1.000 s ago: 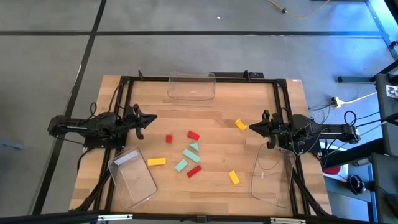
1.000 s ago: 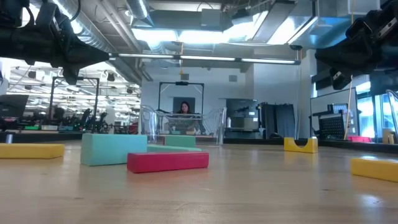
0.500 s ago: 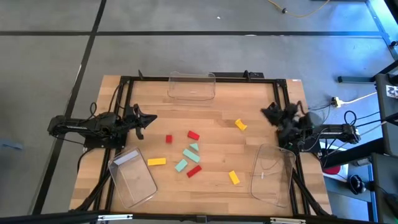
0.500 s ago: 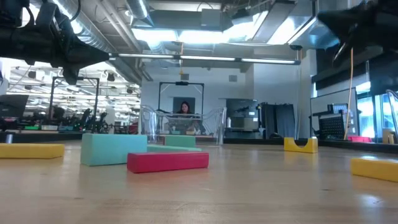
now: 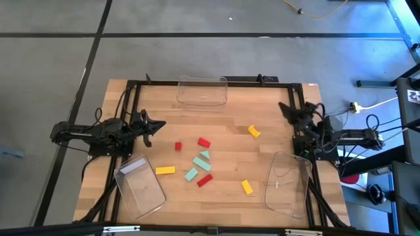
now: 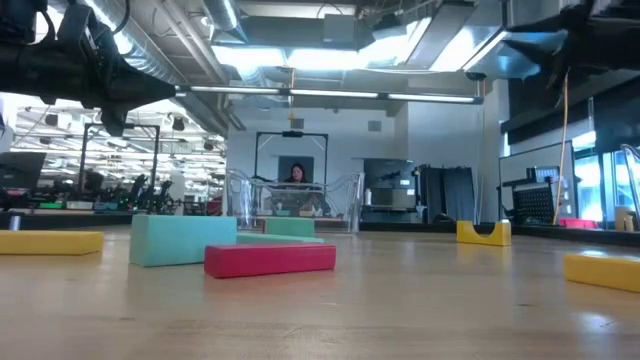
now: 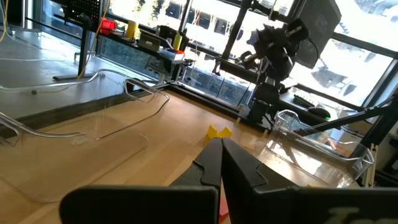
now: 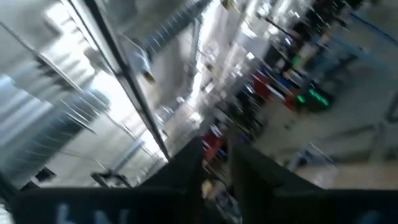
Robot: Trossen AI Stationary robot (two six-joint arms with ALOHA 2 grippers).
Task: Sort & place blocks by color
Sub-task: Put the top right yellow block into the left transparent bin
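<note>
Yellow block point(image 5: 254, 132) lies near my right jaws point(image 5: 289, 111), slightly parted and empty; left jaws point(image 5: 155, 124) pressed together; a blind descent could knock it away.

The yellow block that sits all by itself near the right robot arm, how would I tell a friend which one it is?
Start at the wooden table and look toward the right gripper. On the bare wood between that gripper and the middle cluster lies a small yellow block. It is the yellow one farthest toward the back bin, alone, while the other two yellow blocks lie nearer the front edge.
</note>
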